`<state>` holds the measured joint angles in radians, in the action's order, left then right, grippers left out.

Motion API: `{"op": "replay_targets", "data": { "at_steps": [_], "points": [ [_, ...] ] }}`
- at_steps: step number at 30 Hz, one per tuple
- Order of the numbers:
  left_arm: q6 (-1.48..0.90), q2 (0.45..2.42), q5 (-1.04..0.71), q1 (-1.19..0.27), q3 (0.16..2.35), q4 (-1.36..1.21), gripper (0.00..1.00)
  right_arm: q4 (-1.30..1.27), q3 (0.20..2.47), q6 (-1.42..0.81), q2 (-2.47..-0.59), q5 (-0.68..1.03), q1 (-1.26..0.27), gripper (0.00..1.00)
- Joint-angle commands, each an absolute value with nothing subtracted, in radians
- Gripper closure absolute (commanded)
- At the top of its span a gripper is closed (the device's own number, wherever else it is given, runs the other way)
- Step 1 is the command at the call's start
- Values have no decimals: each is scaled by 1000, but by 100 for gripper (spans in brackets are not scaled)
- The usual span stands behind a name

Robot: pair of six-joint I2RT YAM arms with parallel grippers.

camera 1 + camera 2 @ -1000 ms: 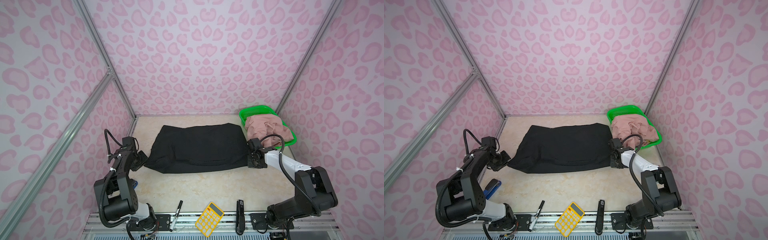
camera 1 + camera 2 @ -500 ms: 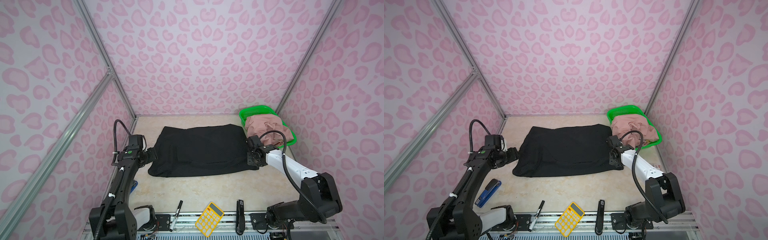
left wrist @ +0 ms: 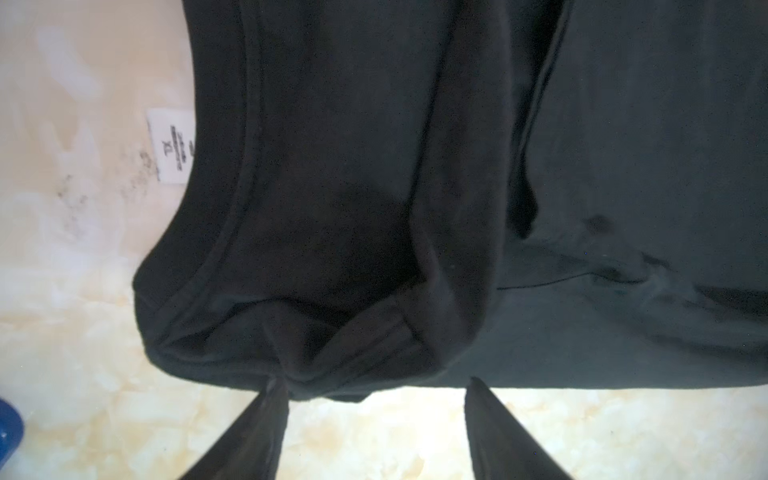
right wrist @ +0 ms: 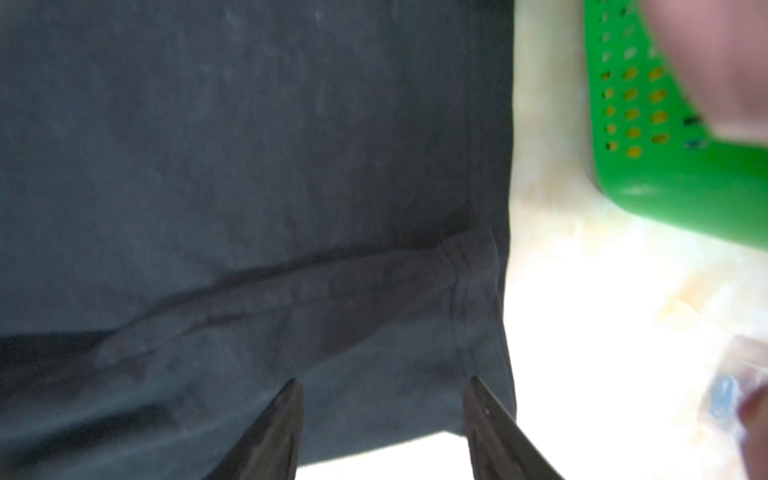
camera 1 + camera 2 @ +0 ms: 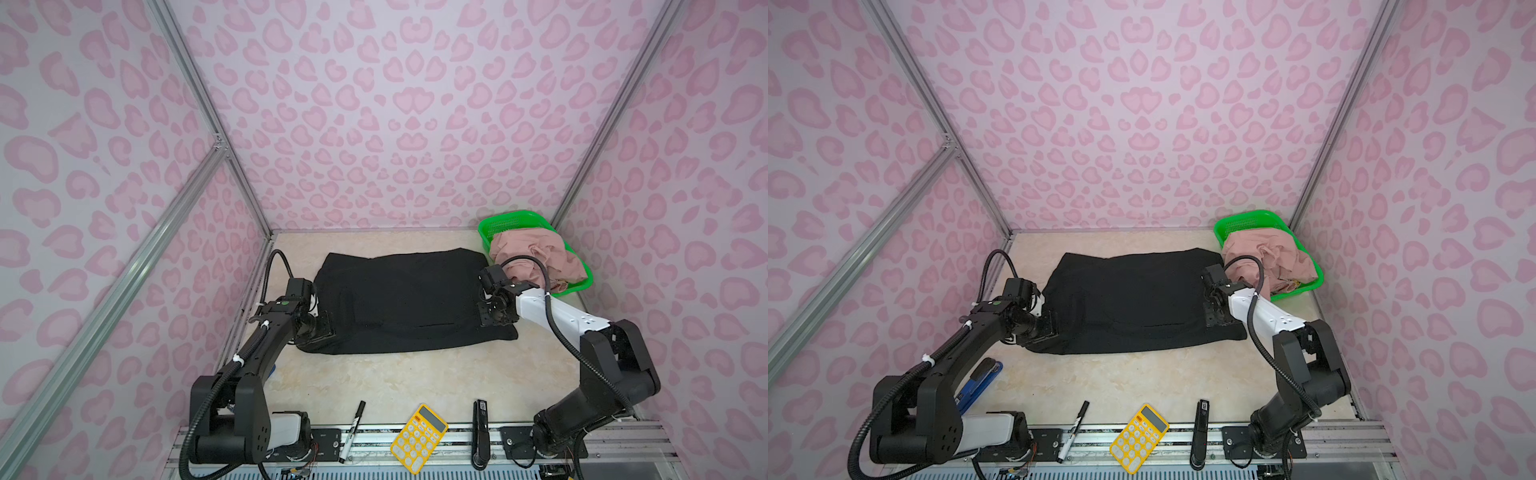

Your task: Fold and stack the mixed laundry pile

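Left gripper (image 5: 322, 328): jaws apart with nothing pinched; in the left wrist view the tips sit at the bunched corner of the cloth.
Right gripper (image 5: 486, 320): jaws likewise apart and empty, low over the opposite end near the side hem, as the right wrist view shows.
Black garment (image 5: 407, 303): largest piece, spread as a rough rectangle on the table (image 5: 415, 378) between the two grippers. A fold line runs along its near side and the left corner is rumpled.
Handling (judgement): soft, limp knit, light but broad. It will sag and drag if lifted from one point, so it is best taken at both near corners or along the hems, pinching all layers together.
Green basket (image 5: 511, 220): far right corner, just beside the black garment's end and not touching it.
Basket contents: pink shorts (image 5: 536, 259), crumpled and heaped above the rim; anything beneath is hidden.
Size label (image 3: 172, 145): white, sticking out from under the collar edge onto the table.
Front edge: calculator (image 5: 419, 438) and marker (image 5: 351, 430), well apart from the laundry.
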<state>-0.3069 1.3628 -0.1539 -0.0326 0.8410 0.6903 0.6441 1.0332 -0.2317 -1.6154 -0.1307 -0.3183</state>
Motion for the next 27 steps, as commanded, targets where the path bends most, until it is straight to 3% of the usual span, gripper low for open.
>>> {"op": "replay_targets", "data": {
  "at_steps": [1,7,9,12,13,25,27],
  "points": [
    [-342,1413,-113,-37,863,657,36,633,1046,-254,-1654,-123,-290,42],
    [-415,1464,-124,-38,832,565,50,599,1028,-262,-1676,-134,-234,46],
    [-437,1494,-127,-38,818,528,62,598,1028,-261,-1687,-141,-228,49],
    [-454,1538,-71,-36,827,521,90,607,1033,-269,-1706,-151,-229,54],
    [-457,1543,-47,-35,834,527,95,607,1032,-272,-1708,-150,-228,55],
    [-432,1439,39,88,934,637,97,603,999,-297,-1697,-146,-230,70],
    [-422,1456,42,104,930,647,91,608,1004,-296,-1697,-147,-244,70]
  ]
}}
